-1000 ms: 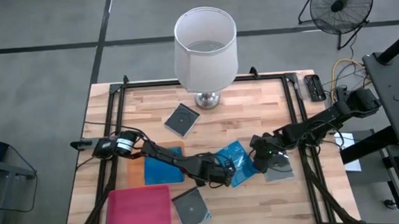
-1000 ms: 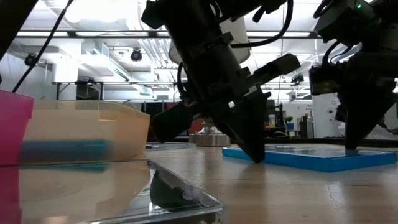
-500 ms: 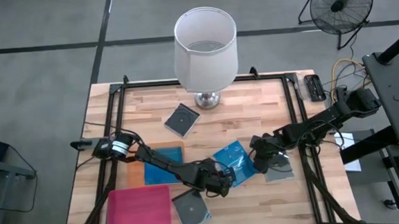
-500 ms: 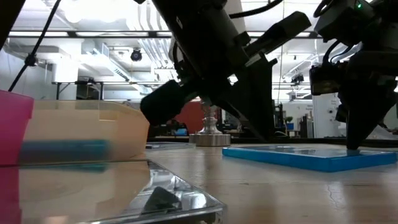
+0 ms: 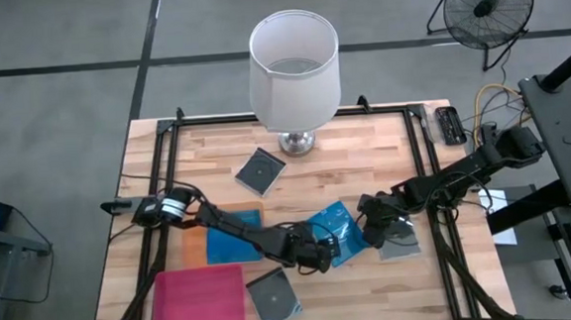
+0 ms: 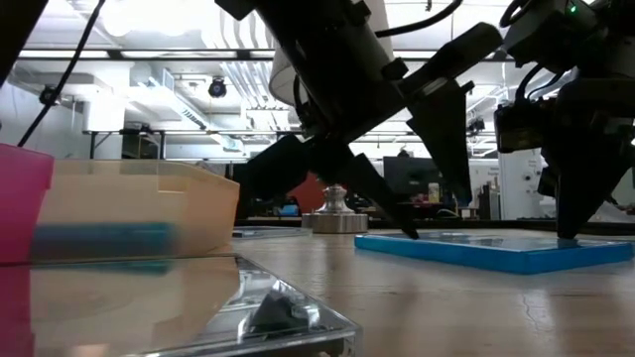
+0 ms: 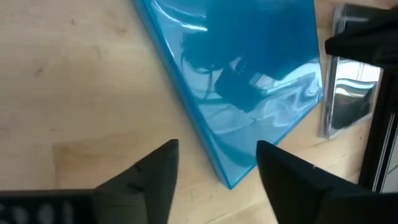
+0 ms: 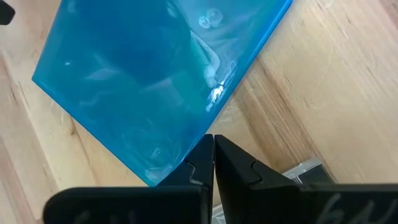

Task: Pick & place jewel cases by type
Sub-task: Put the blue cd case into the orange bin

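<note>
High view, left gripper (image 5: 323, 255): it sits at the near-left edge of the loose blue jewel case (image 5: 336, 230), fingers spread apart, holding nothing.
High view, right gripper (image 5: 372, 234): it is at the right edge of the same blue case, fingers pressed together; a grey case (image 5: 402, 238) lies partly under this arm.
High view, other cases: one blue case (image 5: 233, 240) lies in the orange tray (image 5: 193, 248); one grey case (image 5: 260, 170) lies near the lamp base (image 5: 296, 142); one grey case (image 5: 275, 297) lies just beside the pink tray (image 5: 198, 301).
High view, open room: bare wood shows between the lamp and the grippers, and along the far right part of the table (image 5: 384, 154).
Low view: the blue case (image 6: 486, 248) lies flat on the wood; the left fingers (image 6: 442, 119) stand apart above its left end, one tip near its edge.
Left wrist view: the corner of the blue case (image 7: 242, 93) lies between the two open fingers (image 7: 155, 174), apart from both.
Right wrist view: the closed fingers (image 8: 213, 163) touch the blue case (image 8: 149, 81) at its edge.
</note>
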`<state>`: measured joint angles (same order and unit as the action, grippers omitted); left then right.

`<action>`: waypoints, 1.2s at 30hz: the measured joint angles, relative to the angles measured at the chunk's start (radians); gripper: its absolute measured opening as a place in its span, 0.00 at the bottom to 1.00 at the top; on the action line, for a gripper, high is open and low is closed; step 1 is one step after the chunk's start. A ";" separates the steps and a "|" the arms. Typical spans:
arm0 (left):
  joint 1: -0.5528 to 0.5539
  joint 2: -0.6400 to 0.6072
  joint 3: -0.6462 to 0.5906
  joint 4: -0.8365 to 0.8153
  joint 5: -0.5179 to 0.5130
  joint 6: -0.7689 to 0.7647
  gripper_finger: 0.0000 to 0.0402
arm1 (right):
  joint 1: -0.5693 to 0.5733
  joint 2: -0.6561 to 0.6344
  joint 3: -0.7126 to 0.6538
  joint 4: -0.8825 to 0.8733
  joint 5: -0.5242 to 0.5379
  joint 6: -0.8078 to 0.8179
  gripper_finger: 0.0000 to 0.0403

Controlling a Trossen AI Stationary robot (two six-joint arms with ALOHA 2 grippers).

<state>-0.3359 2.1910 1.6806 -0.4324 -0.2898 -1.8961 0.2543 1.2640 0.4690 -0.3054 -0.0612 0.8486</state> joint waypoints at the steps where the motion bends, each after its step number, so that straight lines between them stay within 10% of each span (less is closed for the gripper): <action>1: 0.002 0.000 0.000 -0.003 0.004 -0.001 0.53 | 0.000 0.000 0.000 0.000 0.000 0.000 0.02; 36: 0.027 -0.002 -0.147 0.197 -0.105 -0.232 0.55 | 0.000 0.017 0.000 0.052 -0.080 -0.012 0.02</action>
<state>-0.3092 2.1895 1.5337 -0.2353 -0.3945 -2.1280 0.2543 1.2806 0.4694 -0.2531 -0.1408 0.8368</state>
